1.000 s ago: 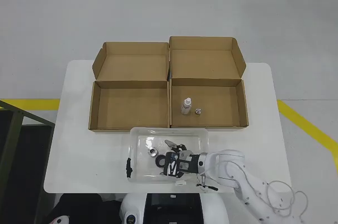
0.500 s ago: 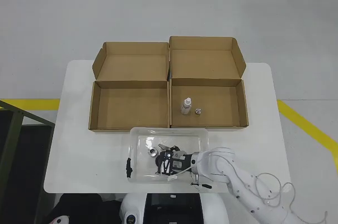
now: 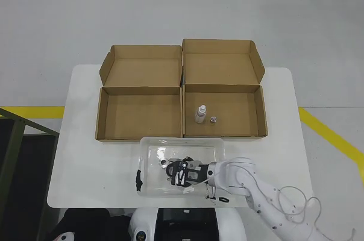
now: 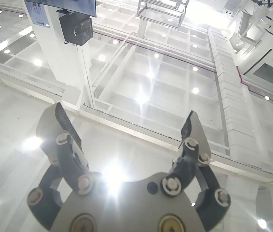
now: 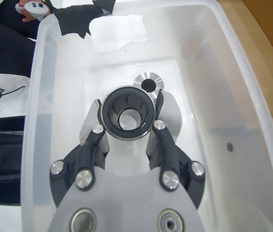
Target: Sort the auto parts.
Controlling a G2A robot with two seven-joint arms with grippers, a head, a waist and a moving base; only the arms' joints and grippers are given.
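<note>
Your right end effector [image 5: 128,102] grips the bearing [image 5: 128,112] in the clear bin [image 5: 126,3], with the silver part [image 5: 139,79] at its 10 o'clock; the left end effector [image 4: 125,111] is wide open, empty.

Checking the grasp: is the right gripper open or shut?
Shut: the right gripper clamps the black-rimmed hollow metal cylinder from both sides.

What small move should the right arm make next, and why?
Probably a straight lift. The right end effector is down in the bin with its fingers against both sides of the bearing, so the grip looks made. A silver part lies right beside it. Rising vertically should clear that part and the bin walls.
</note>
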